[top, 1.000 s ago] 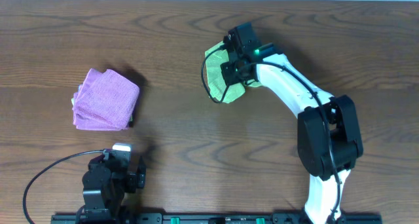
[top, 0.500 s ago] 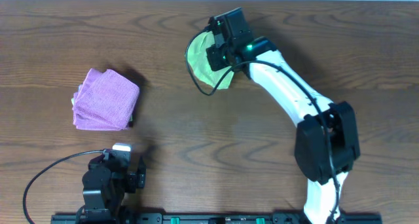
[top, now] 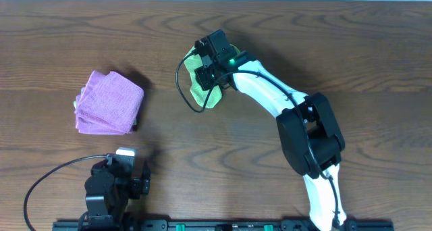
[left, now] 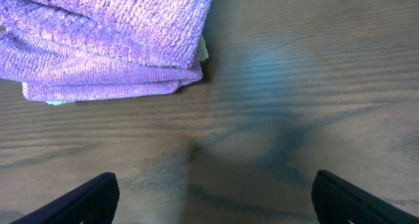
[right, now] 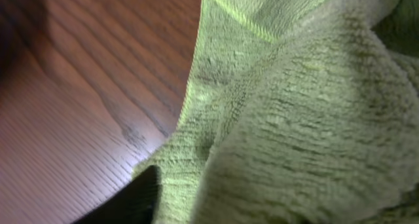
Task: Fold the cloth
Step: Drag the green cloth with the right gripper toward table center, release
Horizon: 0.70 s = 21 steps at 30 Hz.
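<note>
The green cloth point(top: 201, 90) lies bunched on the wooden table, near the centre and toward the far edge. My right gripper point(top: 211, 63) sits directly over it. The right wrist view is filled by the cloth point(right: 294, 119), its layers doubled over. Only one dark finger point(right: 134, 198) shows there. It stands well off to the left, so the jaws are parted with cloth between them. My left gripper point(left: 213, 201) hangs open over bare wood near the front left, holding nothing.
A folded pink cloth point(top: 108, 103) lies at the left of the table, and its near edge point(left: 111, 47) fills the top of the left wrist view. The left arm's base and cable point(top: 61, 173) sit at the front edge.
My right gripper has carried the green cloth leftward across the table, drawing it into a narrower bundle, and its jaws have come apart. The left arm and pink cloth have not moved.
</note>
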Tool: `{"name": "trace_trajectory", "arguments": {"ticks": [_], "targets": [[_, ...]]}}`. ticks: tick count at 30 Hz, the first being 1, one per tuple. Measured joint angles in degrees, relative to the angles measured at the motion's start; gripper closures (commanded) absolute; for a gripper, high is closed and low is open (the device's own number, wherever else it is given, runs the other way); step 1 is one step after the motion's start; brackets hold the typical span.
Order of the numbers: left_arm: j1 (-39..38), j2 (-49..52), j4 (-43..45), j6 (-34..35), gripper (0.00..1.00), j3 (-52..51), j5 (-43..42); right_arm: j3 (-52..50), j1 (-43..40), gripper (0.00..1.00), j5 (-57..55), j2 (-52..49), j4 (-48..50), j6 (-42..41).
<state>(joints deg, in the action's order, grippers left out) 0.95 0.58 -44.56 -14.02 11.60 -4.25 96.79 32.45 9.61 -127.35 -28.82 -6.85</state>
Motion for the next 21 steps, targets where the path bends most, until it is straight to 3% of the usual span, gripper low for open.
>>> {"name": "trace_trajectory", "arguments": {"ticks": [2,4,12,21], "targets": [[0.0,0.0,0.0,0.0,0.05,0.0,0.0,0.0,0.0,0.09,0.1,0.0,-0.1,0.3],[0.0,0.0,0.0,0.0,0.05,0.0,0.0,0.4,0.0,0.01,0.3,0.0,-1.9,0.4],[0.0,0.0,0.0,0.0,0.05,0.0,0.0,6.5,-0.3,0.01,0.3,2.1,-9.8,0.1],[0.0,0.0,0.0,0.0,0.05,0.0,0.0,8.9,-3.2,0.01,-1.2,13.2,-22.4,0.1]]}}
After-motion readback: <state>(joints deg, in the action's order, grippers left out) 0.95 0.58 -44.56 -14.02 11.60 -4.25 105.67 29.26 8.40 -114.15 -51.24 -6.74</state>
